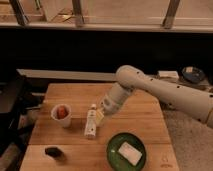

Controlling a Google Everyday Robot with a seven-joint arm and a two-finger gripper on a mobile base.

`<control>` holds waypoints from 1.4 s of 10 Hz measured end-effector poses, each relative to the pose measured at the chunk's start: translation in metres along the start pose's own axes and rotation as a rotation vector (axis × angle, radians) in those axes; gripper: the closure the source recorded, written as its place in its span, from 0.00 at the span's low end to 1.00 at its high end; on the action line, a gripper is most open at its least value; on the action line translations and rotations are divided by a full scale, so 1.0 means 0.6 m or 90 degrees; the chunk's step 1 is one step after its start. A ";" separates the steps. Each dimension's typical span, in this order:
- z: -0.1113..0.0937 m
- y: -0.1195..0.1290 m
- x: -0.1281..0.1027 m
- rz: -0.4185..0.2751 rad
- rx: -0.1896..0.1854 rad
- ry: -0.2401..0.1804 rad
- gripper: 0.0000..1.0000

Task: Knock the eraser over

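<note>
While the gripper [102, 114] is touching the eraser [90, 124], toppling is seemingly remaining undone. How open it is, I cannot tell.

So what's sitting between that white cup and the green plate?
In the camera view, the pale eraser stands between the cup and the plate, with the robot's tool at its upper end.

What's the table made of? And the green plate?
The table looks like wood: warm brown with faint plank lines and a matte top. The green plate is smooth and evenly coloured, maybe plastic or glazed ceramic; I can't tell which. The claw is right beside the eraser.
</note>
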 end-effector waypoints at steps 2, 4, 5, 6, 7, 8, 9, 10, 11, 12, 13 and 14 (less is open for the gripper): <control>0.036 0.024 -0.014 -0.030 -0.020 0.013 1.00; 0.072 0.050 -0.028 -0.062 -0.044 0.027 1.00; 0.091 0.066 -0.036 -0.081 -0.058 0.037 1.00; 0.102 0.077 -0.040 -0.094 -0.065 0.044 1.00; 0.117 0.090 -0.043 -0.109 -0.073 0.055 1.00; 0.137 0.102 -0.044 -0.124 -0.084 0.071 1.00; 0.150 0.109 -0.044 -0.132 -0.093 0.084 1.00; 0.164 0.116 -0.044 -0.138 -0.104 0.096 1.00; 0.183 0.125 -0.045 -0.147 -0.117 0.112 1.00; 0.203 0.133 -0.046 -0.155 -0.132 0.128 1.00; 0.215 0.135 -0.047 -0.157 -0.140 0.137 1.00; 0.232 0.136 -0.049 -0.159 -0.146 0.147 1.00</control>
